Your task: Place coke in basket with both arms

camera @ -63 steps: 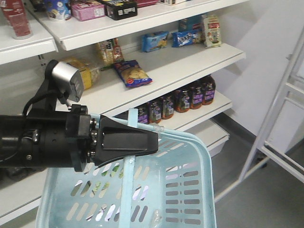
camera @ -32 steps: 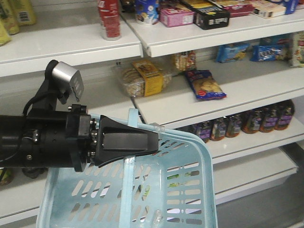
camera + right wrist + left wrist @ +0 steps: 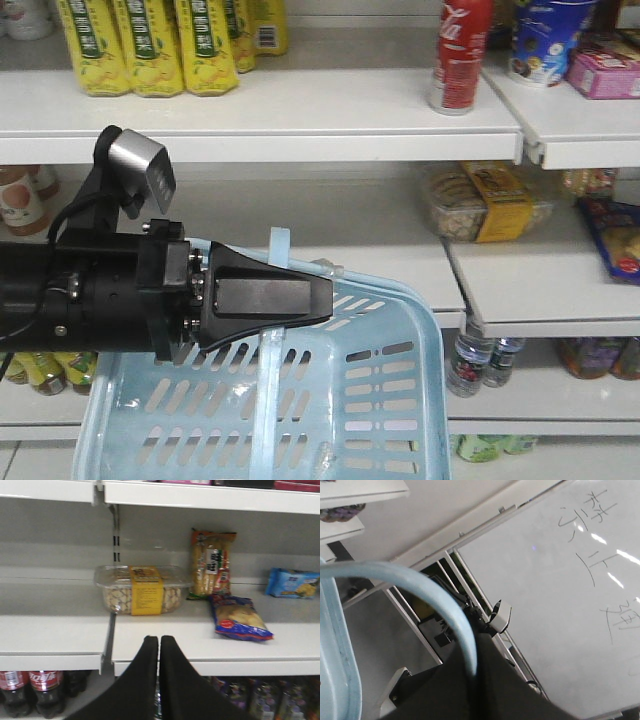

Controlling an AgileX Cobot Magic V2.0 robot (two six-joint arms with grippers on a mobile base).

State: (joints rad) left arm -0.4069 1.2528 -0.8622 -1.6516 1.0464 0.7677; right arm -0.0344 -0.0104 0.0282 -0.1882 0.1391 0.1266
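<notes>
So the left gripper (image 3: 322,295) is clamped on the flat swing handle (image 3: 268,375) of the light blue basket (image 3: 437,390). In the left wrist view the handle curves straight down into the black fingers, so it's got a grip on that and nothing else. The basket hangs out in front of the shelves, and all I can see in it is slotted plastic.

The right gripper (image 3: 159,649) has its two pointed black fingers pressed together with only a hairline gap and nothing between them. It's pointing at a middle shelf, towards a clear snack tub (image 3: 140,589) with a yellow label band I can't read. Beside the tub stands an orange packet (image 3: 211,564), and a blue-purple chip bag (image 3: 239,618) lies flat in front of it.

The coke bottles (image 3: 44,684) are on the shelf below that, far left of the right wrist view. They're dark cola with red wraps, the white script only partly legible. They're well apart from the basket and from both grippers.

On the top shelf in the front view there's a tall red can (image 3: 461,55) with white Coca-Cola-style script, plus a row of yellow-green drink bottles (image 3: 150,45) with fruit pictures. The left wrist view also catches a whiteboard (image 3: 560,595) with handwritten Chinese I can't make out.
</notes>
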